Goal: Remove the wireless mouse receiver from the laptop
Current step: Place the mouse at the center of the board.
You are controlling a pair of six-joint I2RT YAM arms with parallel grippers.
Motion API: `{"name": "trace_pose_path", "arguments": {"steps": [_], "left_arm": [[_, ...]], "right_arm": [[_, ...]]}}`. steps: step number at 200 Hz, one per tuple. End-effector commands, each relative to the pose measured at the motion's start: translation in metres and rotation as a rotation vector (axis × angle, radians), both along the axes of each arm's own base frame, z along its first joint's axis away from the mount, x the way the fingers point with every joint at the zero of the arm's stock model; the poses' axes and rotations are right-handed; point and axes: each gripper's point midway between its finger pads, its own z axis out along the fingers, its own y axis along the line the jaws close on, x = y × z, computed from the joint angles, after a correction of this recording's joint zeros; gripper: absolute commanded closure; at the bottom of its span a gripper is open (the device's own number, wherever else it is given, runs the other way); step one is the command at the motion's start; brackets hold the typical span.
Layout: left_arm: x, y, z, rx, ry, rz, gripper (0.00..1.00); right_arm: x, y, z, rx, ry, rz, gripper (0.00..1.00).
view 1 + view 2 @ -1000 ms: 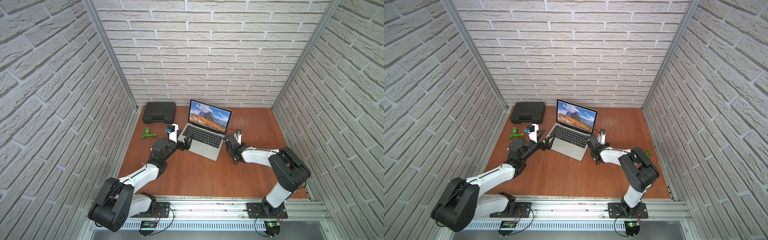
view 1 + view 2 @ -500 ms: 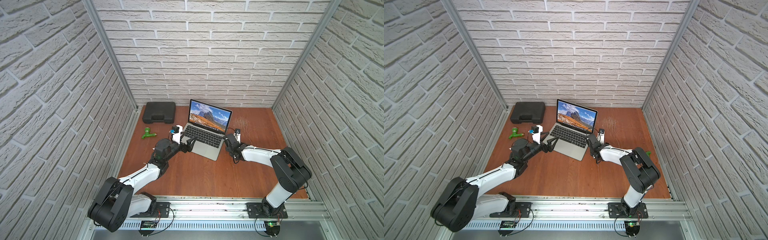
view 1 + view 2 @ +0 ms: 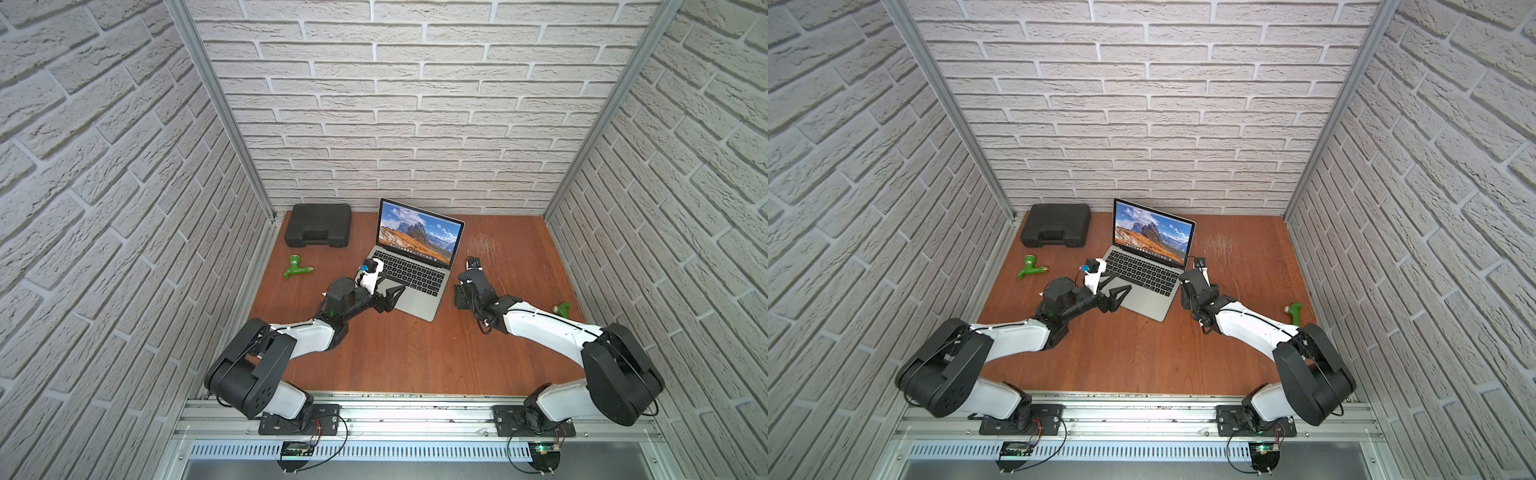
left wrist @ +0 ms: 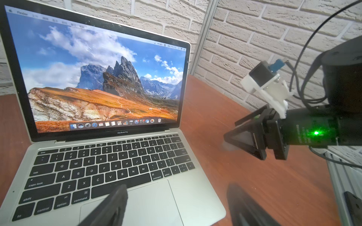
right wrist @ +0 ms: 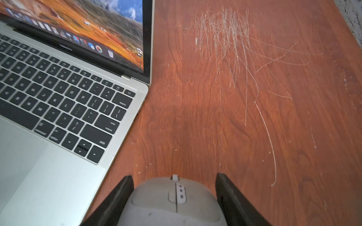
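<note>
The table is a reddish-brown wood-grain board. White brick-pattern walls close it in on three sides, with bare metal posts in the back corners. A metal rail along the front edge carries both arm bases. A patch of pale scratches marks the wood just to the right of the laptop's screen. The laptop stands open near the middle of the back half, turned a little askew, its screen lit with a mountain landscape. A black case lies in the back left corner, with a green tap fitting just in front of it. A second green fitting lies near the right wall.

The left gripper hangs over the front left part of the laptop, its jaws wide apart with nothing between them. One of its fingers shows blurred in front of the trackpad; neither finger touches the laptop. The right gripper sits low beside the laptop's right edge, its jaws closed against the two sides of a grey mouse. The wireless mouse receiver cannot be made out in any view; part of the laptop's left edge is hidden behind the wrist camera of the left arm.
</note>
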Motion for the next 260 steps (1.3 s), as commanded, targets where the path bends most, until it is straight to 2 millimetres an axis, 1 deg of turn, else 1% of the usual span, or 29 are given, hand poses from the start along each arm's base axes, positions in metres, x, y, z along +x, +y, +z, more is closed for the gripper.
{"name": "trace_pose_path", "arguments": {"steps": [1, 26, 46, 75, 89, 98, 103, 114, 129, 143, 157, 165, 182, 207, 215, 220, 224, 240, 243, 246, 260], "left_arm": [[0.007, -0.007, 0.025, -0.032, -0.096, -0.003, 0.14], [0.008, -0.004, 0.025, -0.024, -0.098, 0.021, 0.14], [0.01, 0.0, 0.025, -0.009, -0.105, 0.049, 0.13], [0.012, 0.004, 0.027, -0.001, -0.117, 0.079, 0.12], [0.015, 0.006, 0.026, 0.003, -0.117, 0.098, 0.11], [0.016, 0.007, 0.025, 0.004, -0.116, 0.107, 0.1], [0.016, 0.007, 0.026, 0.004, -0.116, 0.109, 0.1], [0.016, 0.008, 0.027, 0.002, -0.119, 0.116, 0.09], [0.016, 0.01, 0.031, -0.001, -0.124, 0.123, 0.08], [0.014, 0.011, 0.035, 0.0, -0.128, 0.124, 0.08], [0.013, 0.013, 0.039, 0.005, -0.137, 0.132, 0.08], [0.013, 0.014, 0.04, 0.009, -0.139, 0.134, 0.08], [0.012, 0.015, 0.039, 0.022, -0.138, 0.136, 0.08], [0.012, 0.016, 0.037, 0.024, -0.131, 0.14, 0.08], [0.012, 0.015, 0.037, 0.024, -0.131, 0.137, 0.08], [0.012, 0.016, 0.037, 0.024, -0.129, 0.139, 0.08], [0.012, 0.016, 0.037, 0.022, -0.13, 0.141, 0.08], [0.011, 0.016, 0.037, 0.025, -0.127, 0.14, 0.08], [0.011, 0.017, 0.037, 0.025, -0.127, 0.142, 0.07], [0.011, 0.017, 0.037, 0.027, -0.125, 0.141, 0.07], [0.011, 0.017, 0.036, 0.033, -0.124, 0.145, 0.07]], "right_arm": [[0.006, -0.005, -0.009, -0.039, -0.015, -0.039, 0.97], [0.014, -0.007, -0.013, -0.051, -0.043, -0.077, 0.97], [0.019, -0.013, -0.017, -0.073, -0.061, -0.125, 0.97], [0.027, -0.015, -0.029, -0.077, -0.08, -0.158, 0.96], [0.03, -0.018, -0.039, -0.077, -0.052, -0.183, 0.88], [0.032, -0.018, -0.043, -0.083, -0.03, -0.191, 0.85], [0.033, -0.018, -0.044, -0.083, -0.022, -0.196, 0.81], [0.033, -0.018, -0.048, -0.068, 0.001, -0.199, 0.65], [0.031, -0.014, -0.049, -0.018, 0.042, -0.201, 0.55], [0.024, -0.012, -0.046, 0.016, 0.077, -0.205, 0.52], [0.014, -0.01, -0.045, 0.059, 0.091, -0.201, 0.46], [0.008, -0.011, -0.047, 0.07, 0.102, -0.202, 0.41], [0.0, -0.012, -0.053, 0.075, 0.131, -0.194, 0.4], [-0.007, -0.002, -0.069, 0.111, 0.187, -0.162, 0.37], [-0.01, -0.002, -0.072, 0.111, 0.198, -0.169, 0.37], [-0.01, -0.002, -0.072, 0.115, 0.193, -0.167, 0.33], [-0.011, -0.001, -0.072, 0.118, 0.191, -0.165, 0.28], [-0.01, 0.0, -0.067, 0.116, 0.191, -0.154, 0.27], [-0.009, 0.001, -0.066, 0.113, 0.193, -0.15, 0.24], [-0.009, 0.001, -0.064, 0.112, 0.194, -0.149, 0.22], [-0.009, 0.002, -0.06, 0.104, 0.206, -0.14, 0.22]]}}
